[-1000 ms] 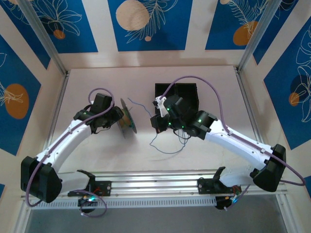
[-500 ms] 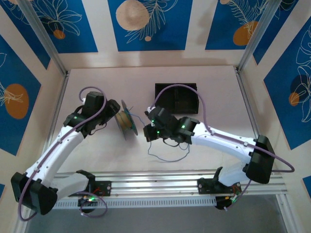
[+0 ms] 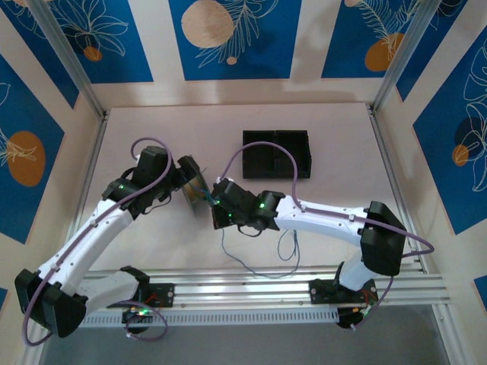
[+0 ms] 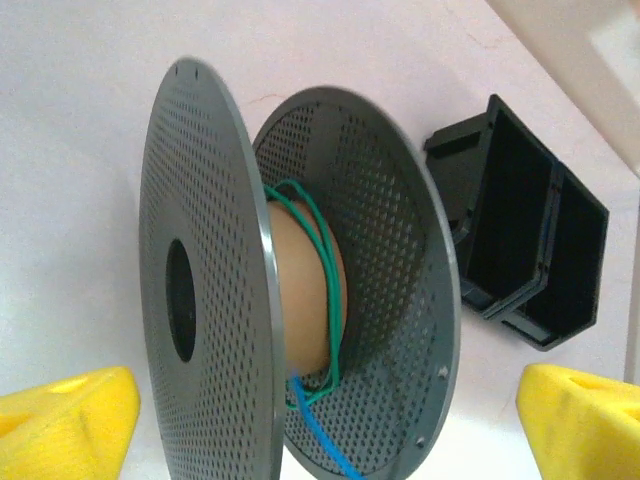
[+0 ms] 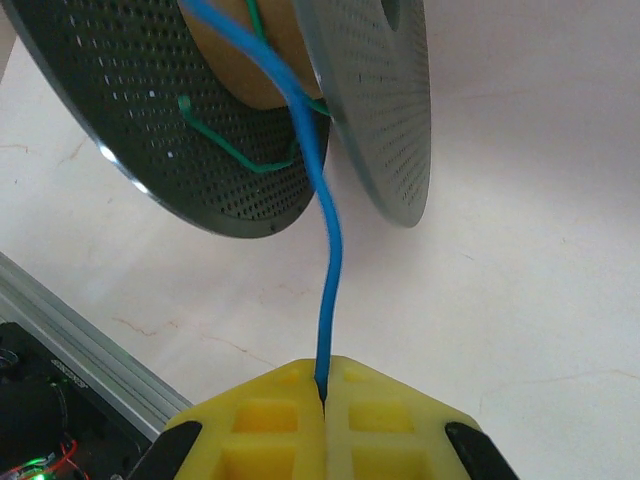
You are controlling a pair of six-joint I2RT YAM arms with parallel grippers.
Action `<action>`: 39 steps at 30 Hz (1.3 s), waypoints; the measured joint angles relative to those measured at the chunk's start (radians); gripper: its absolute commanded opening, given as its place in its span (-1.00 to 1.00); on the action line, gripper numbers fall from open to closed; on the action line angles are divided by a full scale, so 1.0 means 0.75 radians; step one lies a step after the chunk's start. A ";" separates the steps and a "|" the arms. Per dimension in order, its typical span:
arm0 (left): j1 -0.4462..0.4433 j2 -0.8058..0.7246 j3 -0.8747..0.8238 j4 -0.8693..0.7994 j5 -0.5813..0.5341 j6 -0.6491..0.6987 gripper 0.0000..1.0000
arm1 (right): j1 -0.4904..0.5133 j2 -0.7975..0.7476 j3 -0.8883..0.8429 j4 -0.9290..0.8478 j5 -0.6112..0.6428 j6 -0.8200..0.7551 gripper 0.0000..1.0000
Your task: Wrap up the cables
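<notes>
Your top camera looks down on the whole desk (image 3: 335, 137). Both wrist cameras face the spool (image 4: 215, 200) closely, from opposite sides.

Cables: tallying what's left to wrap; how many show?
2: green cable around the spool; blue cable from it into the right gripper. Others may be hidden.

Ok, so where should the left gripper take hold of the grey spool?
Across both flanges of the spool, one finger on each outer face, coming edge-on from the left: it stands on edge, those faces facing the open fingers of the left gripper.
</notes>
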 measured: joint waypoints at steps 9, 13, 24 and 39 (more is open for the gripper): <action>-0.015 0.109 0.000 -0.009 -0.005 0.002 0.62 | 0.000 0.011 0.002 0.077 -0.005 0.025 -1.00; -0.018 0.131 0.003 -0.009 -0.033 0.019 0.61 | 0.000 0.061 0.034 0.103 -0.006 0.081 -1.00; 0.085 0.350 0.182 -0.027 -0.158 0.209 0.59 | -0.079 0.341 0.219 0.209 -0.093 0.175 -1.00; 0.162 0.421 0.226 -0.028 -0.130 0.313 0.42 | -0.089 0.344 0.164 0.468 -0.160 0.164 -1.00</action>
